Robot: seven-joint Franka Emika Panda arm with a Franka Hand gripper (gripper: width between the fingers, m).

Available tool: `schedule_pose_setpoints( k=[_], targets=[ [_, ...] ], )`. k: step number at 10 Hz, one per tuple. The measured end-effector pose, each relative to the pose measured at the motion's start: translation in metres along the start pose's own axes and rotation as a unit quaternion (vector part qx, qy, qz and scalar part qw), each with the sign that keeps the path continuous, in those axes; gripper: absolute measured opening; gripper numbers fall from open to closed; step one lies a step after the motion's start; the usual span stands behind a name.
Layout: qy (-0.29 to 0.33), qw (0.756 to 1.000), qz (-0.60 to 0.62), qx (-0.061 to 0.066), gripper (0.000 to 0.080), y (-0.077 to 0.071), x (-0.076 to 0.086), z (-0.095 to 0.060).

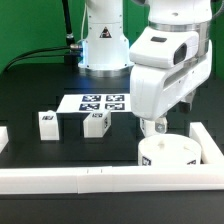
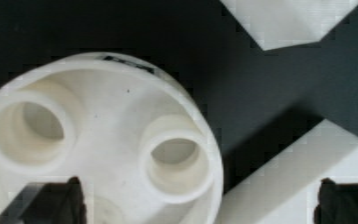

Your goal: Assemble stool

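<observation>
The round white stool seat (image 1: 170,155) lies flat in the corner of the white rails, at the front of the exterior view's right. In the wrist view the seat (image 2: 105,110) fills most of the picture and shows two round sockets. My gripper (image 1: 153,130) hangs just above the seat's rim on the exterior view's right side. It is open (image 2: 202,205), with its dark fingertips (image 2: 55,203) wide apart over the seat's edge and holding nothing. Two white leg blocks with tags (image 1: 47,122) (image 1: 95,123) stand on the black table, to the exterior view's left of the gripper.
The marker board (image 1: 98,102) lies flat in front of the robot base. A long white rail (image 1: 60,178) runs along the front and another (image 1: 207,148) along the exterior view's right side. A rail also shows in the wrist view (image 2: 309,165), beside the seat.
</observation>
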State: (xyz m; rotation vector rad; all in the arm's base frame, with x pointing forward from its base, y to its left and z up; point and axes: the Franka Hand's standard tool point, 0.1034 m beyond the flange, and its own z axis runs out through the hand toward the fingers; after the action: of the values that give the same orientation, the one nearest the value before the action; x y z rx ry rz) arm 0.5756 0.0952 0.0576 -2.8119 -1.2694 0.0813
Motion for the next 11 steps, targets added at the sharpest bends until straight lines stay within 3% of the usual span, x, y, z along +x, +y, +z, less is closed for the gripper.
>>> schedule_pose_setpoints(
  k=[4,7,11],
  targets=[
    [0.0,0.99,0.142,0.001,0.0649,-0.0007,0.0003,0.0004],
    [-0.016,0.96,0.278,0.007,0.0649,-0.0091,-0.0013,0.003],
    [-0.016,0.961,0.275,0.007,0.0649,-0.0091,-0.0014,0.0033]
  ],
)
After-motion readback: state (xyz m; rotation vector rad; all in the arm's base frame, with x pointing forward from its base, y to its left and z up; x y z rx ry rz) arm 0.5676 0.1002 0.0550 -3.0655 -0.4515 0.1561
